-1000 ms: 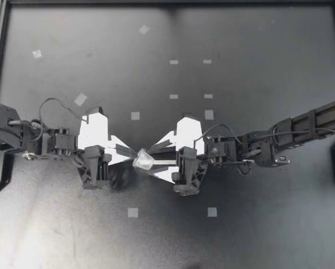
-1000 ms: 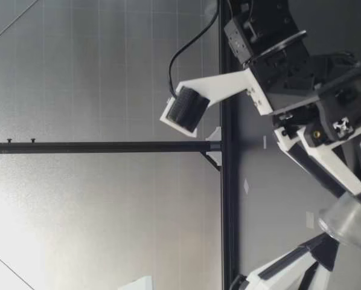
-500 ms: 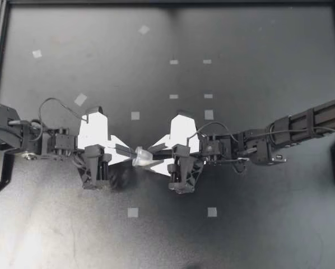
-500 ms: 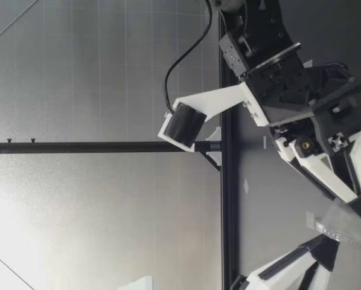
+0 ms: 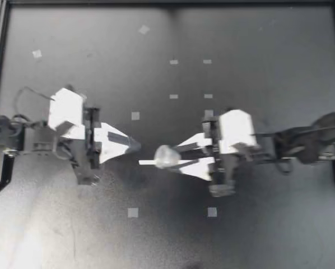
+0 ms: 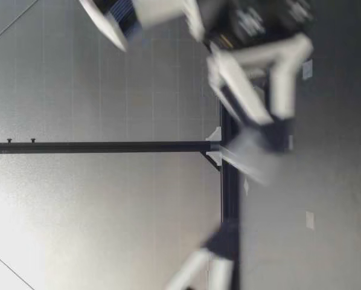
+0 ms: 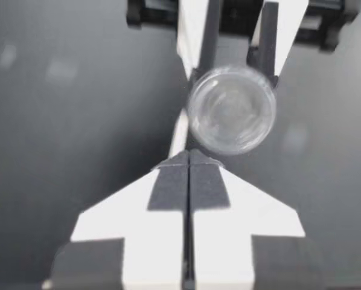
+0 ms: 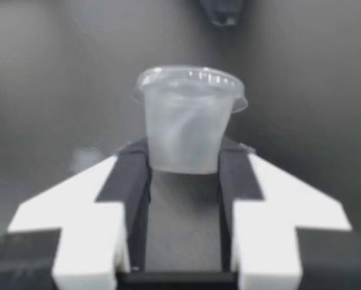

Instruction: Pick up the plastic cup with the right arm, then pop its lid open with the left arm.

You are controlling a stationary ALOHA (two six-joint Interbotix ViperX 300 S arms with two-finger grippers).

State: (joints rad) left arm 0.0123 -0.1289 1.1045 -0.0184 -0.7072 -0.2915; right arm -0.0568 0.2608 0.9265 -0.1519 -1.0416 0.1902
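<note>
My right claw [image 5: 168, 158] clamped on the clear cup [image 5: 163, 154], left claw [image 5: 131, 145] pinched together, empty, nearby — cup grasped, not yet set down.

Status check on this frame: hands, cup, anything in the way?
Right hand shut on clear lidded cup. Left hand shut, empty, just short of it. Only tape squares and a white strip on the table nearby.
</note>
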